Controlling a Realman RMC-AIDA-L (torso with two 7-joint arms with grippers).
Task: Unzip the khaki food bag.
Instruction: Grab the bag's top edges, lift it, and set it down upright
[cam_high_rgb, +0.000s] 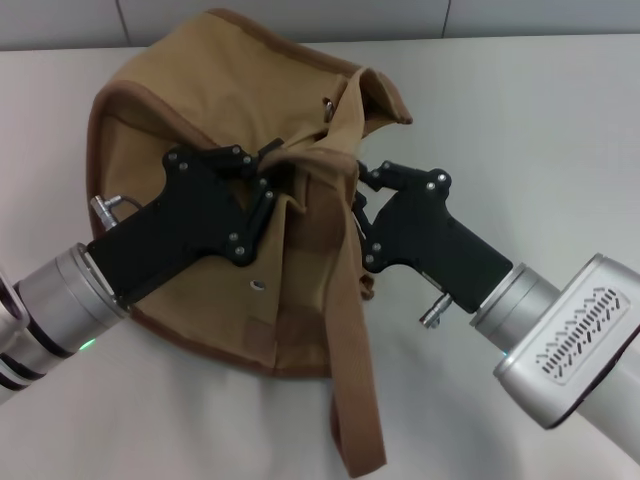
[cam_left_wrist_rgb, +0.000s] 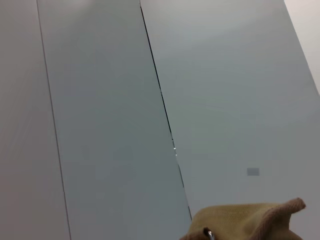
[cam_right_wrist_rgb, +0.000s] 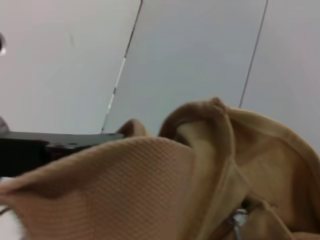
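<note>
Both arms are in on the khaki food bag (cam_high_rgb: 215, 130), which lies slumped on the white desk (cam_high_rgb: 520, 120), rumpled, with one strap (cam_high_rgb: 352, 370) trailing toward the robot. This looks like the grip-and-brace stage of the unzipping: cloth gathered in the middle, no zip visibly run open yet.

On the left, the left hand (cam_high_rgb: 268, 172) reaches in low from the near-left corner, forearm angled up across the bag's front, its black fingers pressed together on a bunched fold of canvas at the centre. It seems to be the anchor.

Moving right, the right hand (cam_high_rgb: 358, 195) comes in from the near-right, tilted up and inward, its tips buried in the fold just beside the strap; whether it is pinching cloth or a zip pull, I cannot tell. Its wrist view shows a small metal piece (cam_right_wrist_rgb: 236, 220) low among the folds, possibly the pull.

Next move, by my reckoning: hold the left side firm and draw the pull steadily along the seam, without dragging the whole bag.
</note>
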